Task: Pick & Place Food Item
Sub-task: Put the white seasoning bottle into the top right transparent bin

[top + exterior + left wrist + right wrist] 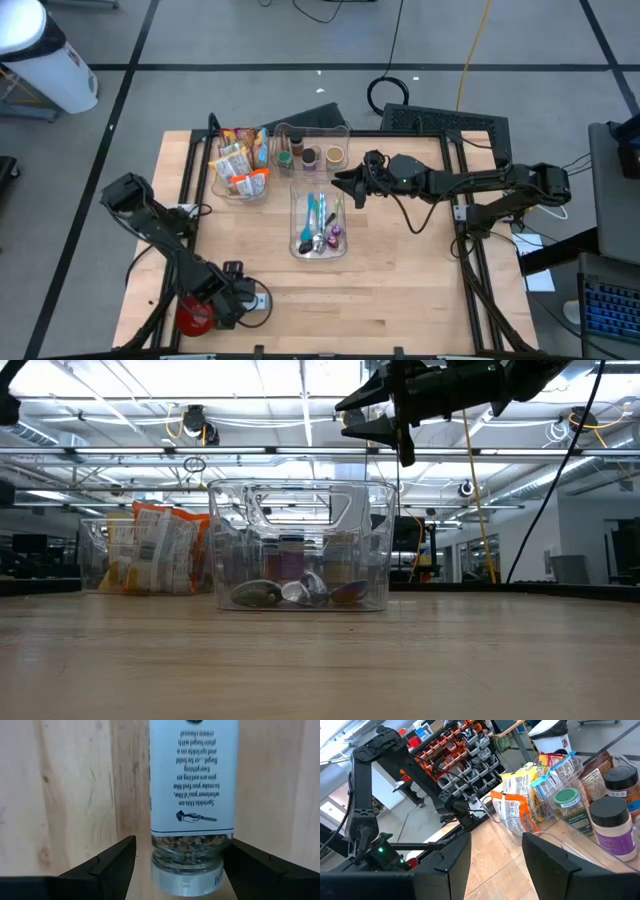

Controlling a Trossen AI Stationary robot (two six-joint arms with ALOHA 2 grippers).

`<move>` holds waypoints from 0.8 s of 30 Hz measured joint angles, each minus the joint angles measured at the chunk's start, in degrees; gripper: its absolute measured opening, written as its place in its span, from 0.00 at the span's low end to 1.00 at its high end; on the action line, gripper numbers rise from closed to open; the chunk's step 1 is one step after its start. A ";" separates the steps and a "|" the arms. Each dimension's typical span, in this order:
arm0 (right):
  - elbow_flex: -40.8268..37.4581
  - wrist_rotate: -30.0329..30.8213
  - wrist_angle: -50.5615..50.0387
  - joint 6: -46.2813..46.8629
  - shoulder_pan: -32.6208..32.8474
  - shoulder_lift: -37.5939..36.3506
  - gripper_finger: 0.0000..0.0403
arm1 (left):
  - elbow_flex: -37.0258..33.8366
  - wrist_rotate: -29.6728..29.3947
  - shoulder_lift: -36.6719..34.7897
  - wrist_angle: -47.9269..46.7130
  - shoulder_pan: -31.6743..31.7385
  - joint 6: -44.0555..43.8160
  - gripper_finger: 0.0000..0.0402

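Observation:
A seasoning jar [192, 775] with a white printed label and a clear cap end lies on its side on the wooden table [400, 290] near the front left. It also shows in the high view [261, 300]. My left gripper [182, 842] is open, low over the table, with one finger on either side of the jar's cap end and a gap to the left one only. My right gripper [345, 186] is open and empty. It is held well above the table beside the bins, and it also shows in the low view [375, 412].
Three clear bins stand at the back centre: one with snack bags [240, 165], one with spice jars [315, 150], and one with utensils [318, 228] nearer the middle. A red object [195, 316] sits beside my left gripper at the front left corner.

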 joint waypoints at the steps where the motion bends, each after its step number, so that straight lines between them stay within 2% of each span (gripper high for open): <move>1: 0.00 0.02 0.02 -0.01 0.00 0.00 0.42 | 0.00 0.39 0.34 -0.02 0.00 0.00 0.71; 7: 0.00 0.00 0.04 -0.29 0.00 0.00 0.42 | 0.02 2.67 1.40 -0.02 0.09 -0.52 0.69; 12: 0.00 -0.07 0.03 -1.06 0.00 0.00 0.42 | 0.02 3.13 1.11 -0.24 1.51 -1.20 0.53; 21: 0.00 -0.37 1.32 -1.52 0.00 0.00 0.42 | 0.02 9.40 -1.96 -4.75 7.45 2.29 0.52; 24: 0.00 -4.90 6.07 -3.80 -0.04 0.00 0.42 | 0.00 10.71 -4.24 -8.58 10.63 4.12 0.52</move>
